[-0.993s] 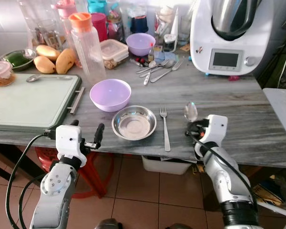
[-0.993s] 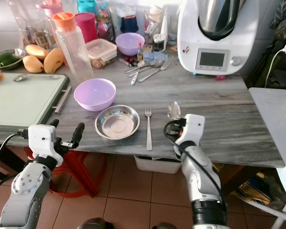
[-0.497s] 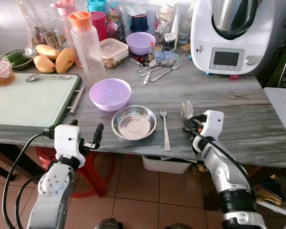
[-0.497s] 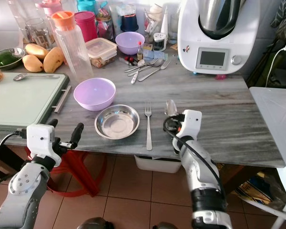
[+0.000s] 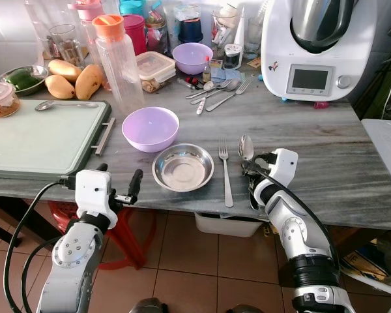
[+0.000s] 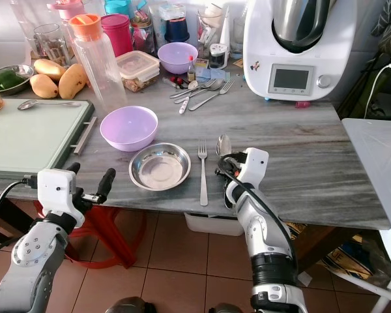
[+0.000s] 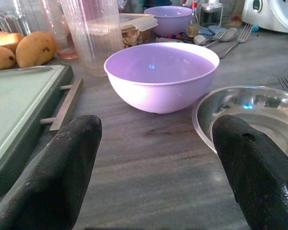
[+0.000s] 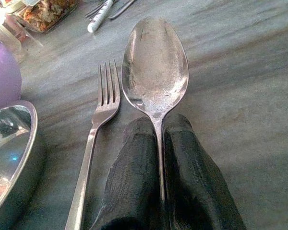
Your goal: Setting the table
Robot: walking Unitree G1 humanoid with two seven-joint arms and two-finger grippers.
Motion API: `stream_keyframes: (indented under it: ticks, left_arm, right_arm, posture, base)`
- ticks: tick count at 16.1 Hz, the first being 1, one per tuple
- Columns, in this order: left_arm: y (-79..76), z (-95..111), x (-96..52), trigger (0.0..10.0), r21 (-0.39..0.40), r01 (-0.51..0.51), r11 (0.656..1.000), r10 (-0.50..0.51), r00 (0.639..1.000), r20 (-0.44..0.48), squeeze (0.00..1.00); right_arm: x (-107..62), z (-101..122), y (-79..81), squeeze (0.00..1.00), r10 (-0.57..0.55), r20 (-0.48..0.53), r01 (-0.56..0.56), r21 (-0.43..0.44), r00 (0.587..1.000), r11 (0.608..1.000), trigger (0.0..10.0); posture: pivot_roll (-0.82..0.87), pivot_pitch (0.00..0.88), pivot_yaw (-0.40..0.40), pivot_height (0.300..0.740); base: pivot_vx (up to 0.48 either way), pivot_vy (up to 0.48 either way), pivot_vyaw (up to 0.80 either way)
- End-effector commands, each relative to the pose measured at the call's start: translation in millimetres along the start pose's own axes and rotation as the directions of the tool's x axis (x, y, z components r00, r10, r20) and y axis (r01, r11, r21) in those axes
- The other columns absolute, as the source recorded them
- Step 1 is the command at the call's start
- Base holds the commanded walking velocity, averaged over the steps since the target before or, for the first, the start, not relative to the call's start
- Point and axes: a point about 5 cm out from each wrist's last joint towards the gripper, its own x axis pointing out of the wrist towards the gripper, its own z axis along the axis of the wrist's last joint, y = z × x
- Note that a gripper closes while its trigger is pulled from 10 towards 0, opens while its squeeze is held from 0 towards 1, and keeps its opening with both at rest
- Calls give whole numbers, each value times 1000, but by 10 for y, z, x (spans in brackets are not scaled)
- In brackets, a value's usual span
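The right gripper (image 8: 158,191) has its two black fingers pressed together on the handle of a spoon (image 8: 155,67), pinching it, with the spoon bowl facing up just above the grey marble table (image 5: 326,140). The spoon sits just beside a fork (image 5: 225,173), on the fork's right, roughly parallel to it. A steel plate (image 5: 182,167) lies left of the fork, and a purple bowl (image 5: 150,128) stands just behind the plate. The left gripper (image 7: 153,167) hovers at the table's front edge, left of the plate, fingers (image 7: 62,167) spread wide and holding nothing. A green tray (image 5: 39,137) lies at the far left.
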Motion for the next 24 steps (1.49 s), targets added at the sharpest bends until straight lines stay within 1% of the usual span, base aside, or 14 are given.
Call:
stream_keyframes:
  ticks: [1, 3, 4, 5, 9, 10, 11, 12, 13, 15, 19, 21, 24]
  left_arm:
    - [4, 40, 5, 10000, 11, 13, 1000, -13, 1000, 7, 0]
    - [-3, 33, 7, 10000, 10, 16, 1000, -16, 1000, 3, 0]
    - [-19, 27, 9, 10000, 9, 22, 1000, -22, 1000, -1, 0]
    - [-25, 27, 11, 10000, 8, 24, 1000, -24, 1000, -2, 0]
    - [-37, 26, 16, 10000, 8, 31, 999, -31, 999, -5, 0]
    - [-38, 26, 15, 10000, 9, 32, 999, -32, 999, -6, 0]
    - [-42, 27, 19, 10000, 9, 34, 999, -34, 999, -7, 0]
    - [-47, 25, 20, 10000, 9, 35, 999, -35, 999, -8, 0]
    - [-54, 23, 25, 10000, 10, 37, 999, -37, 999, -10, 0]
    - [-57, 21, 30, 10000, 11, 39, 999, -39, 999, -13, 0]
    - [-66, 9, 33, 10000, 11, 42, 999, -41, 999, -19, 0]
    - [-74, 6, 34, 10000, 10, 45, 999, -45, 999, -21, 0]
    - [-77, 5, 39, 10000, 11, 46, 999, -46, 999, -21, 0]
  right_arm:
    - [-39, -111, -75, 0, -36, -52, 37, 18, 998, 999, 10000]
    - [-55, -124, -111, 0, -52, -63, 52, 9, 997, 999, 10000]
    - [-64, -158, -166, 0, -83, -94, 83, -1, 992, 997, 10000]
    - [-64, -168, -178, 0, -93, -103, 93, -1, 990, 996, 10000]
    - [-56, -183, -204, 0, -124, -127, 132, 55, 984, 990, 10000]
    - [-57, -184, -208, 0, -128, -129, 135, 50, 983, 990, 10000]
    - [-54, -187, -204, 0, -130, -136, 140, 71, 982, 988, 10000]
    - [-54, -188, -202, 0, -129, -138, 140, 73, 982, 987, 10000]
    - [-50, -204, -191, 0, -126, -161, 141, 81, 979, 987, 10000]
    - [-53, -235, -173, 0, -114, -194, 129, 65, 974, 989, 10000]
    - [-76, -266, -199, 0, -121, -231, 136, 47, 965, 990, 10000]
    - [-83, -293, -197, 0, -111, -264, 122, 24, 958, 992, 10000]
    - [-90, -315, -197, 0, -108, -282, 115, 7, 953, 993, 10000]
  posture:
    - [50, 33, 46, 740]
    - [48, 35, 46, 740]
    - [47, 35, 47, 740]
    - [47, 35, 47, 740]
    - [49, 35, 47, 740]
    - [48, 36, 48, 740]
    - [49, 36, 48, 740]
    - [49, 36, 48, 740]
    - [47, 36, 48, 740]
    - [48, 35, 46, 740]
    - [45, 34, 46, 740]
    - [44, 33, 46, 740]
    - [43, 33, 45, 740]
  base:
    - [0, 0, 0]
    - [0, 0, 0]
    - [0, 0, 0]
    - [0, 0, 0]
    - [0, 0, 0]
    - [0, 0, 0]
    - [0, 0, 0]
    - [0, 0, 0]
    - [0, 0, 0]
    - [0, 0, 0]
    - [0, 0, 0]
    - [0, 0, 0]
    - [0, 0, 0]
